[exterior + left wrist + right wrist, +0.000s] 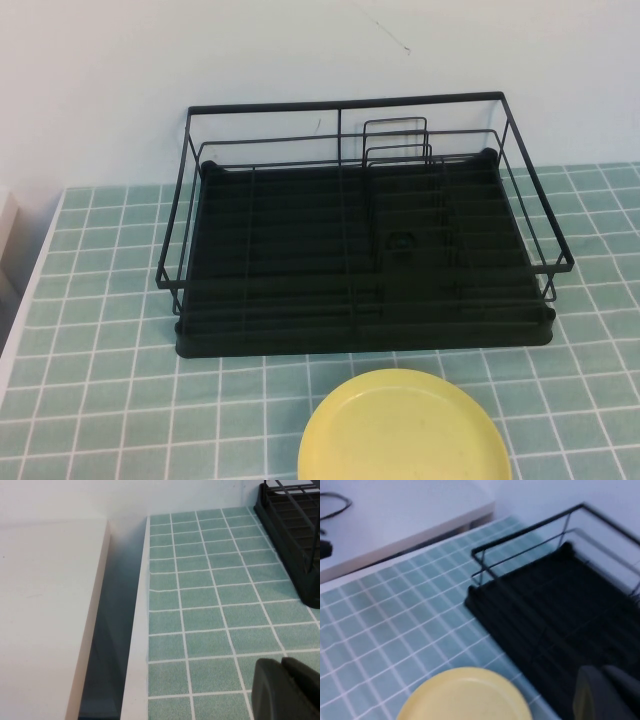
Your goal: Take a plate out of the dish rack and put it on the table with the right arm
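The pale-yellow plate (404, 430) lies flat on the green tiled table (100, 330), just in front of the black wire dish rack (300, 340), whose tray holds no plates. Neither arm shows in the high view. In the right wrist view my right gripper (601, 670) is high up short of the rack, fingers together and empty, with the plate (465, 697) on the tiles beside the rack's front edge. In the left wrist view my left gripper (282, 662) is shut and empty above the tiles (210, 595), left of the rack's corner (295, 540).
A white side table (45, 605) stands left of the tiled table across a dark gap. A white wall rises behind the rack. Upright wire dividers (397, 150) stand at the rack's back. A black cable (335, 502) lies on the white surface.
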Controlling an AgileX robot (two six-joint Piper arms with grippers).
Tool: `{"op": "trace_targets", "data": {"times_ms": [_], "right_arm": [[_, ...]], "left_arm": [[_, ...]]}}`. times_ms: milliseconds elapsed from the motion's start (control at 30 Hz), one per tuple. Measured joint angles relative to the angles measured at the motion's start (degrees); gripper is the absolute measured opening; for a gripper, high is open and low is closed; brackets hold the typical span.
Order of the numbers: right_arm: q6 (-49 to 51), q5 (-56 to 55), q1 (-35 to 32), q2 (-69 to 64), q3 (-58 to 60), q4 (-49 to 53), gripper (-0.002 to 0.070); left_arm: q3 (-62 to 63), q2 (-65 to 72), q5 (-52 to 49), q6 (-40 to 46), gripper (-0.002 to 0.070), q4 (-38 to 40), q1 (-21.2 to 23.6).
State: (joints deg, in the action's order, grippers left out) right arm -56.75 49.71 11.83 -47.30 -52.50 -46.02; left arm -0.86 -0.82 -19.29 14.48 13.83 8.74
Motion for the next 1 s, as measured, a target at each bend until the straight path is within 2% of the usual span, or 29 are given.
{"op": "trace_targets", "data": {"times_ms": [233, 367, 533, 767, 867, 1000], "right_arm": [[1.8, -14.5, 0.0, 23.6, 12.0, 3.9, -0.0001], [2.8, -16.4, 0.0, 30.4, 16.2, 5.4, -0.0001], [8.0, -13.5, 0.0, 32.7, 19.9, 9.5, -0.0001], [9.5, -21.8, 0.0, 33.0, 26.2, 14.6, -0.0001], [9.5, -27.9, 0.0, 33.0, 29.5, 15.4, -0.0001], [9.3, -42.5, 0.0, 33.1, 37.5, 15.7, -0.0001]], "left_arm": [[0.0, 0.0, 0.0, 0.0, -0.0004, 0.1, 0.0], [0.0, 0.0, 0.0, 0.0, -0.0004, 0.1, 0.0], [0.0, 0.0, 0.0, 0.0, -0.0004, 0.1, 0.0], [0.0, 0.0, 0.0, 0.0, -0.0004, 0.1, 0.0], [0.0, 0.0, 0.0, 0.0, -0.0004, 0.1, 0.0], [0.0, 0.0, 0.0, 0.0, -0.0004, 0.1, 0.0]]}}
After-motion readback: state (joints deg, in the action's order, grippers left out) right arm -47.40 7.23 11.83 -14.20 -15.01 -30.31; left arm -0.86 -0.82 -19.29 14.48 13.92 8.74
